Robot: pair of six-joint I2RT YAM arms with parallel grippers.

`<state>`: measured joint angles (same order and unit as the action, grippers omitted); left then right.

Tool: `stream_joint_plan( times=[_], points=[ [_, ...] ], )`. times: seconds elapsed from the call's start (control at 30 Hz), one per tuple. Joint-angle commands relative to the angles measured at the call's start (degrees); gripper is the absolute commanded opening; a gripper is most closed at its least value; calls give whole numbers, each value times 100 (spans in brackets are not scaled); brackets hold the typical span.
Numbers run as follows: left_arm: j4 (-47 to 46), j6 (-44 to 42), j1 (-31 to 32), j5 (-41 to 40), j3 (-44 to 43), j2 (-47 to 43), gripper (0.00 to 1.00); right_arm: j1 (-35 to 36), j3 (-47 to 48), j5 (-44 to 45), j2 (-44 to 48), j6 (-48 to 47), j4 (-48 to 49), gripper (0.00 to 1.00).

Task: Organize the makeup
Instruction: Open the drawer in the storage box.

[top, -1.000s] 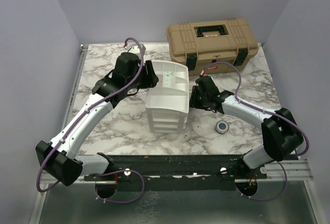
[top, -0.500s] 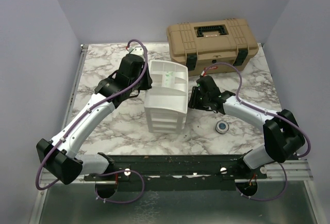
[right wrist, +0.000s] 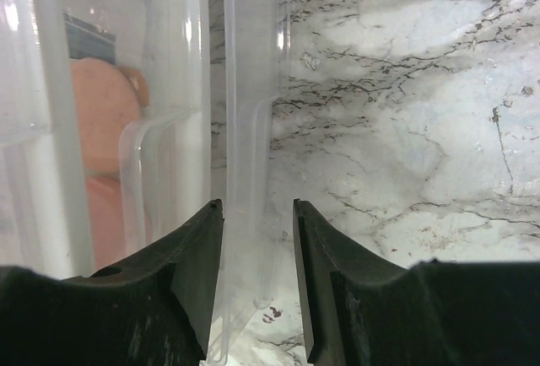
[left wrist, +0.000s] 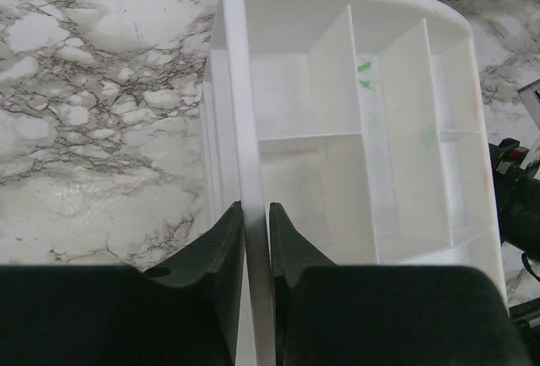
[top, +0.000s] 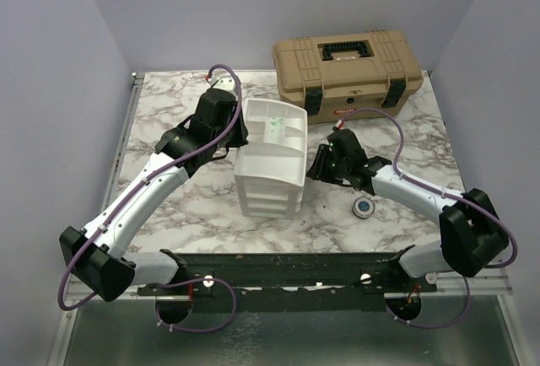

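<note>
The round blue-centred compact lies on the marble, right of the white drawer unit. Salmon-pink round discs show through a translucent drawer wall in the right wrist view. My left gripper is shut on the left rim of the unit's divided top tray, with the fingers pinching the white wall. My right gripper is open at the unit's right side, its jaws standing on either side of a clear drawer edge. The pencil and tube are out of view.
A tan toolbox stands shut at the back right, just behind the drawer unit. The marble table is walled by grey panels on the left, the right and the back. A black rail runs along the near edge.
My left gripper has closed on the tray's rim. My right arm has shifted slightly right and towards me beside the unit. The unit has shifted a little to the left.
</note>
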<state>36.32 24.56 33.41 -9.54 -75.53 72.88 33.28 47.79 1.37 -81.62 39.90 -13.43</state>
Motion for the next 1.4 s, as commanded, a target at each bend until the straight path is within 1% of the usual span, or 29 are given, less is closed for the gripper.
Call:
stream_joint_plan(
  times=[0.0,0.07,0.17,0.33,0.47,0.67,0.8,0.93,1.1,1.37],
  points=[
    [345,-148,16,-169,-67,77,17,-14,-113,-101,107,72,283,45],
    [342,-144,30,-162,-67,81,17,-18,-98,-101,-7,88,252,45],
    [341,-129,29,-162,-60,86,16,-14,-197,-387,-121,103,476,45],
    [346,-125,35,-219,-50,64,16,-14,-106,-481,-477,10,397,44],
    [342,-119,39,-278,-43,47,16,-14,-1,118,-582,-62,-79,44],
    [356,-212,34,-538,-50,23,11,-2,222,855,-686,-279,-740,40],
    [492,-341,32,-824,-79,33,11,12,163,1305,-508,-270,-934,40],
    [619,-404,35,-1074,-94,9,10,11,179,1589,-450,-271,-1201,40],
    [631,-409,34,-1145,-111,-20,9,12,159,1958,-468,-243,-1409,39],
    [625,-405,38,-1121,-77,-54,9,12,72,2129,-248,-159,-1575,40]
  ],
)
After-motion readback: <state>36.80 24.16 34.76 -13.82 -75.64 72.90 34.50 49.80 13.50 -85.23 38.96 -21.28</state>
